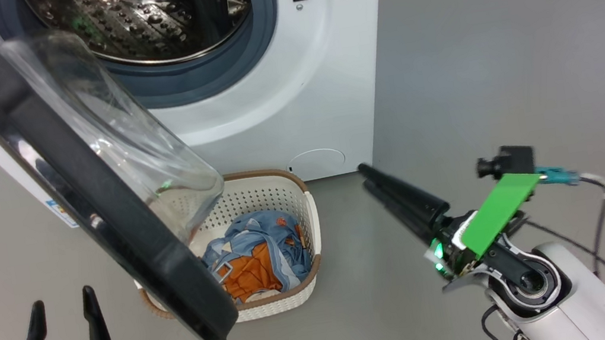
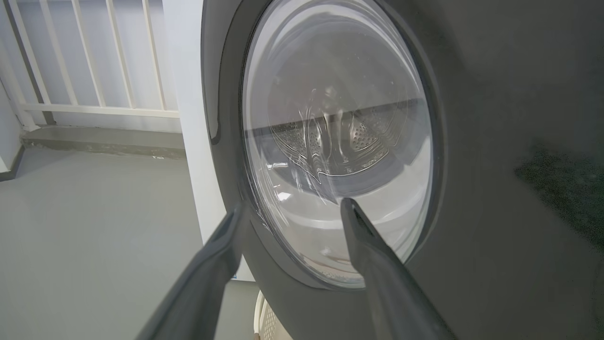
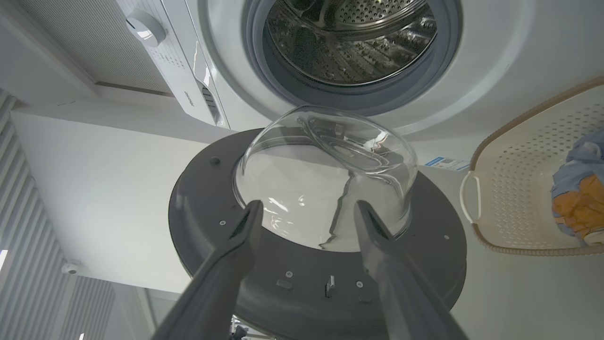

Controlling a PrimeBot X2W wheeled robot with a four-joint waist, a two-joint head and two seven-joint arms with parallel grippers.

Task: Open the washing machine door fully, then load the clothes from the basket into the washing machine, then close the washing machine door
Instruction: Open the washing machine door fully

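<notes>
Door (image 1: 77, 181) is swung open; clothes (image 1: 255, 255) are seen unloaded in basket (image 1: 264, 193) at six o'clock; both jaws are spread.

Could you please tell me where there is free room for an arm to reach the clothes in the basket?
Free: the grey floor between the basket and the right tool, and the basket's open right half above the clothes. Crowded: the basket's left side, overhung by the washing machine door.
</notes>
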